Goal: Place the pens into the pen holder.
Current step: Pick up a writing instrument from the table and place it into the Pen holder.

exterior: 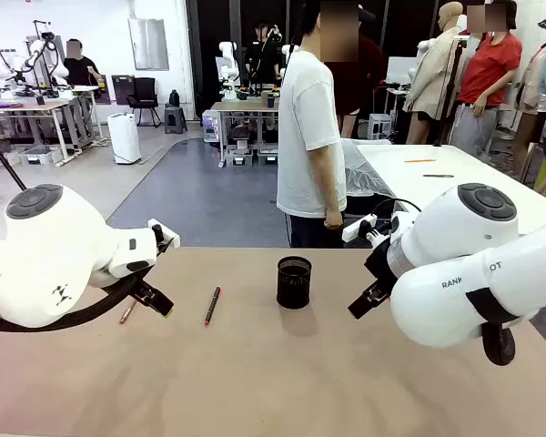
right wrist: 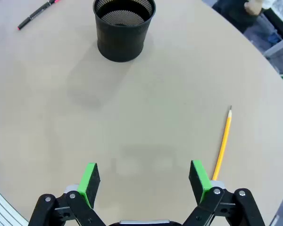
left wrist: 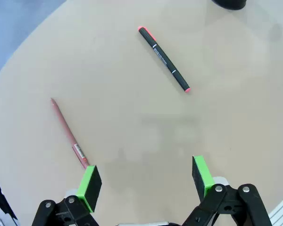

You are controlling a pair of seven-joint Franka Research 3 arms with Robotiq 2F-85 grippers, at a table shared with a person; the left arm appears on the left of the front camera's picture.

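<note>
We log the table [exterior: 346, 382] with the pen holder [exterior: 294, 282] upright near its far edge and a black pen [exterior: 213, 305] lying to its left. The left wrist view shows a brown pen [left wrist: 68, 134] in full. The right wrist view adds a yellow pencil [right wrist: 222, 143]. The left gripper [left wrist: 145, 174] and right gripper [right wrist: 144, 176] are both spread wide, holding nothing.

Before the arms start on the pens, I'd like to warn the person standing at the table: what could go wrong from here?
The copper-brown pen lies flat just outside the open left pincer, so closing could nudge it away rather than grip it. The yellow pencil, thin and flat by the open right pincer, may roll or slip. The pen holder stands free on the table; a pen striking its rim might tip it.
</note>
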